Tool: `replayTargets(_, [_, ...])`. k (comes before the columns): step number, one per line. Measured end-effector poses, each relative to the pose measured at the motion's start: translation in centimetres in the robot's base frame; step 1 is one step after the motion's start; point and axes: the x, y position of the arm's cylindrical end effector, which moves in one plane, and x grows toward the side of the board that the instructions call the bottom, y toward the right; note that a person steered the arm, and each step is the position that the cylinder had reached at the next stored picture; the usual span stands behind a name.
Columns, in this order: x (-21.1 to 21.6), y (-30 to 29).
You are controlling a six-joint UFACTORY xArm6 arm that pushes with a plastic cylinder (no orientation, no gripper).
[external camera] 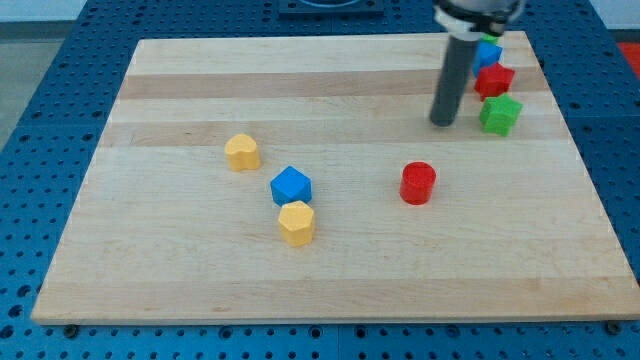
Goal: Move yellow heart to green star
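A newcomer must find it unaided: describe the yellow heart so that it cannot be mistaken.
Start at the wooden board and look to its left half, where three blocks cluster. The yellow heart is the uppermost and leftmost, standing apart from the blue block and the yellow hexagon, which touch. Its notched top distinguishes it from the flat-sided hexagon; my tip is far right.

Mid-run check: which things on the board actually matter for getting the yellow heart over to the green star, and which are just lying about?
Part of the job:
- yellow heart, view's left of centre
- green star, view's upper right
- my tip, just left of the green star, far from the heart

Just lying about:
- blue block
- yellow hexagon block
- red cylinder
- red block
- blue block behind the rod
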Motion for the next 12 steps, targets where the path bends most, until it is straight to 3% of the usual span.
replayTargets(3, [0.0,-20.0])
replayTargets(5, [2.1,-29.8])
replayTargets(6, [4.5,-30.8])
replayTargets(8, [6.8,-26.2])
replayTargets(12, [4.6,-22.7])
